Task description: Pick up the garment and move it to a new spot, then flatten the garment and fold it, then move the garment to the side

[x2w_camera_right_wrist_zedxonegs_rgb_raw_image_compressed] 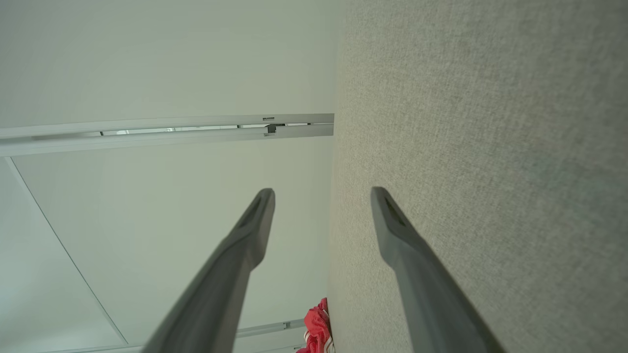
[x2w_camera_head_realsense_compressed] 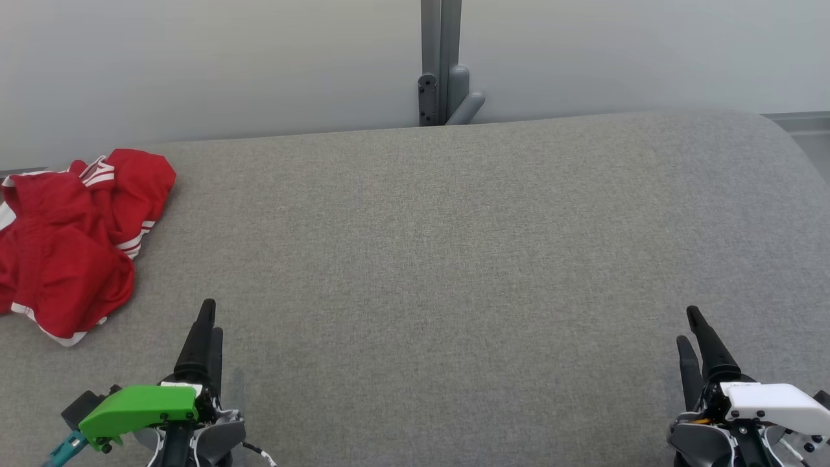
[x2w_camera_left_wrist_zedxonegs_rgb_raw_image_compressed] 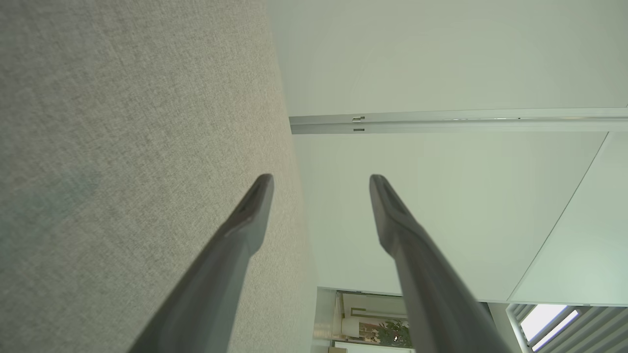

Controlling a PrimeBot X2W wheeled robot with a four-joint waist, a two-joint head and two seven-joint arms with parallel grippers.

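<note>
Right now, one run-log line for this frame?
garment: crumpled, far left of grey surface | left gripper: open, empty | right gripper: open, empty

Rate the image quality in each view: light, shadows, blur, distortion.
Head view: soft even light, only faint shadows, red garment sharp though cut by the left edge; grey fabric surface bows at its far edge, lens distortion. Left wrist view: fingers soften toward the lens, bright window overexposed lower right. Right wrist view: weave crisp, garment tiny at the bottom edge.
</note>
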